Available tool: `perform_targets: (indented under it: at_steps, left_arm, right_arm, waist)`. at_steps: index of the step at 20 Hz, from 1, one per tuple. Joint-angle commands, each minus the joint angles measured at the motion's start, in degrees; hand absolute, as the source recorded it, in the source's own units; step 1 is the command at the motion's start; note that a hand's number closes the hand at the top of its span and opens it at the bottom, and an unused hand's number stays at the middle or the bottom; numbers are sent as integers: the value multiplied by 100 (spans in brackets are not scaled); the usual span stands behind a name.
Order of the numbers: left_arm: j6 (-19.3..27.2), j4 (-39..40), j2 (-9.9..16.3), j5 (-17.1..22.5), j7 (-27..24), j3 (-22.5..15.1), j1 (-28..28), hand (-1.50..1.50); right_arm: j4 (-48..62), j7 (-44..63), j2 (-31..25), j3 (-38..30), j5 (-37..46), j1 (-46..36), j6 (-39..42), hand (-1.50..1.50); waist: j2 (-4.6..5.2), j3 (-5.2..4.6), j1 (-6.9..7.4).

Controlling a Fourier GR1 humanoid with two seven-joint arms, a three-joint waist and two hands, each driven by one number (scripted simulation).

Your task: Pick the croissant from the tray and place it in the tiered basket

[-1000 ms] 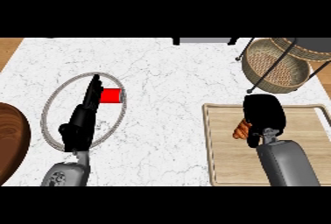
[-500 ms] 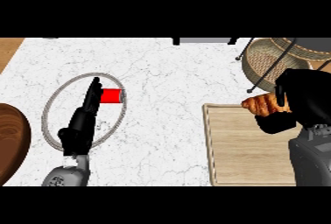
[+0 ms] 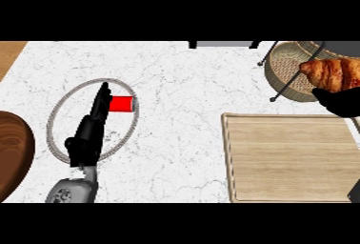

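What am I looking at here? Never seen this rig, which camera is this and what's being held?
This is one view from the head of a humanoid robot, looking steeply down at a white marble counter. Its arms come in from the lower edge.

The left robot hand rests open, fingers straight, over a plate with a grey rim; a small red can sits by its fingertips. The right robot hand shows only as a dark shape at the right edge, carrying a croissant lifted above the counter, next to the woven tiered basket on its black wire frame.

Below that lies the wooden tray, with nothing on its visible part. A dark wooden object shows at the left edge.
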Motion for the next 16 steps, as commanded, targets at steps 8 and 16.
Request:
perform_targets:
  at_steps: [8,16]
  left_arm:
    - [6,-424,-94,-102,310,-193,122,0]
    - [-33,-111,19,25,204,5,-114,0]
  right_arm:
    - [1682,398,-89,-836,-591,-1370,-651,150]
    - [3384,-148,-875,-620,-392,-1432,-2007,150]
  waist:
    - [16,5,68]
    - [27,4,73]
